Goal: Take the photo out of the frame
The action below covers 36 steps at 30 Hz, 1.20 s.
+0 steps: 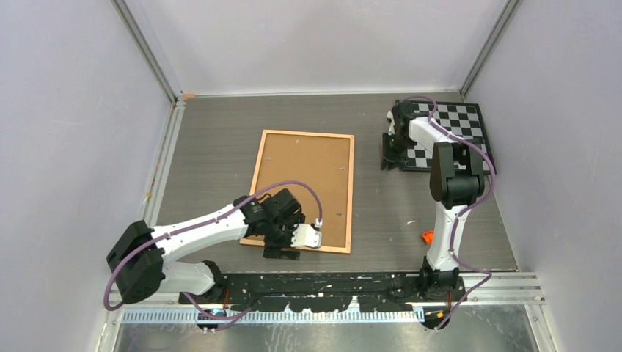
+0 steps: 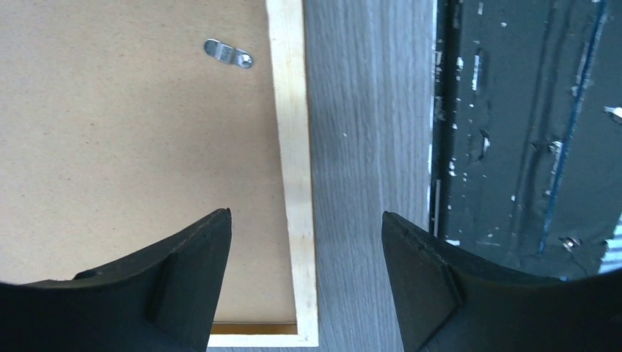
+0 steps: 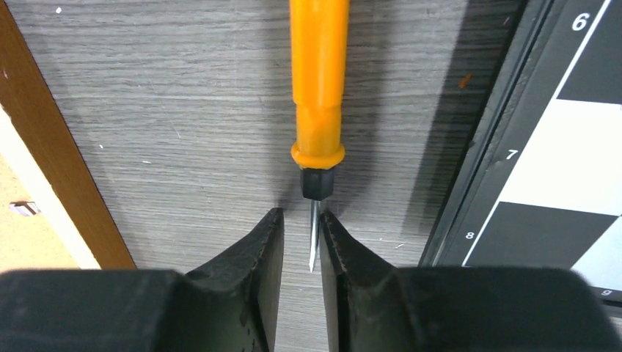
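Both sides readied for unclipping
The frame (image 1: 308, 133) is laid face down in the middle of the worktop (image 1: 213, 132), brown backing (image 1: 304, 176) up, so the photo is hidden, judged to be beneath it. The left pincer (image 2: 306, 214) is seen wide open astride the frame's pale near rim, close to a corner; it is best closed there to steady the frame. The right pincer (image 3: 302, 214) is seen almost shut about the blade of the screwdriver (image 3: 318, 73) beside the checkerboard (image 1: 455, 125); a firm pinch cannot be confirmed. The tool should be gripped squarely before a clip (image 2: 229, 53) is turned aside, lest the backing be scored
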{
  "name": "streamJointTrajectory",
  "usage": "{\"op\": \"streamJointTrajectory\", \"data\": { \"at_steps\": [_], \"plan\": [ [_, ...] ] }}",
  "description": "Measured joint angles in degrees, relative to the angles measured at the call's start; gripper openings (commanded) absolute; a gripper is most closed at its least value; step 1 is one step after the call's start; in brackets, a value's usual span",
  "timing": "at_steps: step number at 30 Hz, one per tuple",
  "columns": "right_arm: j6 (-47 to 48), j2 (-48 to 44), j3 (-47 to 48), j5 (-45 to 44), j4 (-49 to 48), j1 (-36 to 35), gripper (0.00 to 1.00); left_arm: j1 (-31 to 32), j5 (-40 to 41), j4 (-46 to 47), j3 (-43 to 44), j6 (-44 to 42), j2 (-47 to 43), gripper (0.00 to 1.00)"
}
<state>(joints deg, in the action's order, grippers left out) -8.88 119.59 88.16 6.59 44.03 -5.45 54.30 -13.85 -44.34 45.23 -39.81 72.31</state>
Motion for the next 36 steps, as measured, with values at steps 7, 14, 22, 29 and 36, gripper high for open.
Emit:
{"op": "streamJointTrajectory", "data": {
  "at_steps": [7,14,22,29,36],
  "plan": [
    [-0.24,-0.98,-1.07,-0.07,-0.76,-0.22,0.43,0.07,2.60,3.21,-1.84,0.20,0.00,0.69],
    [0.09,-2.25,-1.92,0.13,0.42,-0.04,0.54,0.85,2.95,6.38,-4.17,0.46,2.58,0.60],
    [1.62,-10.23,-1.97,-1.31,0.81,0.07,0.72,1.60,6.71,9.99,-2.89,2.73,7.67,0.33],
    [5.70,-22.82,-3.58,-7.28,-4.48,0.07,1.00,0.79,9.20,11.87,3.69,5.55,14.91,0.11],
    [5.53,-26.12,-3.58,-2.12,-5.84,0.33,1.00,-3.39,7.87,15.02,6.08,6.69,17.40,0.00]
  ]
}}
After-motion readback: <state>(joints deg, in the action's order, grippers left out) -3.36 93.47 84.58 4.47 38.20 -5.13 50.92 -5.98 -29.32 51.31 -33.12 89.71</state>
